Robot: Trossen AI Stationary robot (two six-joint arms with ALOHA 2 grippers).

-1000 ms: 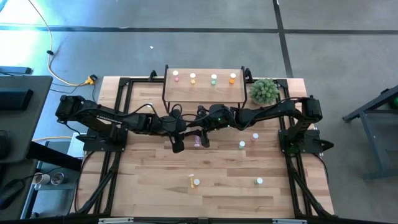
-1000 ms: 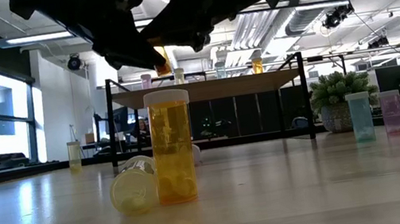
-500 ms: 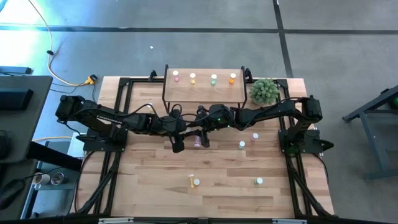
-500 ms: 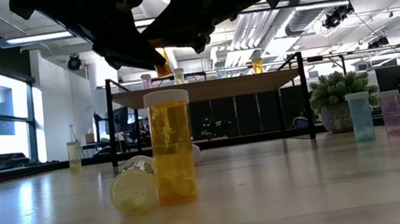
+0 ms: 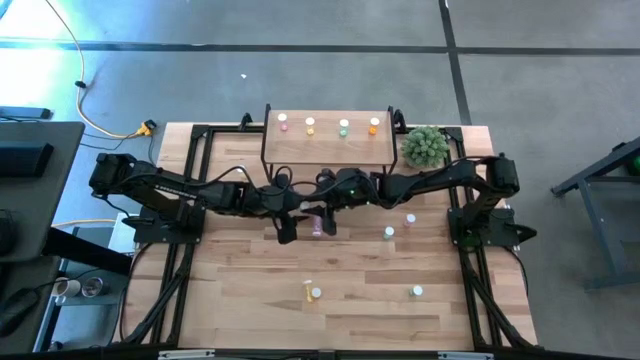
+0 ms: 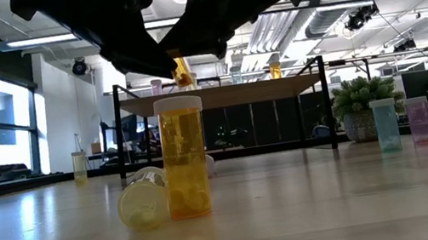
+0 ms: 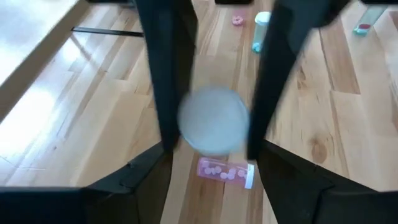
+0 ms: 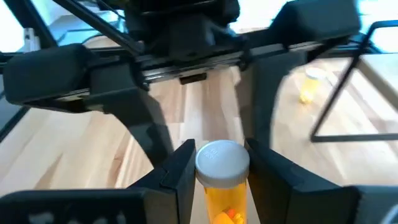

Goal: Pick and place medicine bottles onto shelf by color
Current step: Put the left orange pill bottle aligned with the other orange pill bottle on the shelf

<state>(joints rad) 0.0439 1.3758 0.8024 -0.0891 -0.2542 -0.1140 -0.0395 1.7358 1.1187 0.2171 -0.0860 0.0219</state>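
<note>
Above the table's middle, the right gripper (image 8: 217,180) clamps an orange bottle (image 8: 222,186) while the left gripper (image 7: 211,134) stands released around its cap; it should back off straight, avoiding any knock.

No text, label, brand, number or sign can be read anywhere, not on any bottle and not on the arms.
</note>
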